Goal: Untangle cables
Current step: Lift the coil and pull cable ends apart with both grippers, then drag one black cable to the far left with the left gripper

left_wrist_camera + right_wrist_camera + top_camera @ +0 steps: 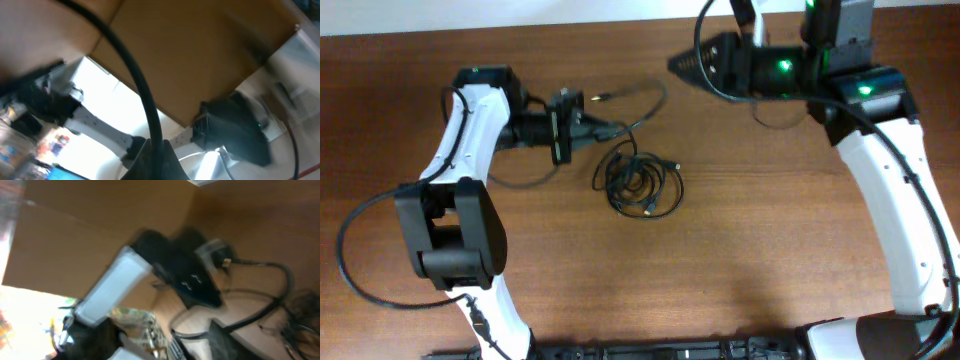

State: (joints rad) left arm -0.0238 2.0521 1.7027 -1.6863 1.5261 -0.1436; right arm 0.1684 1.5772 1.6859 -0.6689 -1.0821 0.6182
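1. The cables [640, 185] lie as a small tangled coil near the middle of the tabletop [740, 250], somewhat toward its far edge. A loose strand [655, 92] arcs from the coil toward the far edge and back to the left tool [592, 127].
2. They look light, thin and limp. They should slide easily on the wood and snag on each other, so a pull may drag the whole coil.
3. The best hold is probably a free length or a plug end [672, 163] at the coil's rim, not the knotted centre.
4. In the left wrist view, the left tool looks clenched on the loose strand.
5. The right tool [678, 66] hangs near the far edge with nothing visibly in it. It is released, not clenched.
6. Both wrist views are badly blurred, and the crossings inside the coil are too fine to trace.
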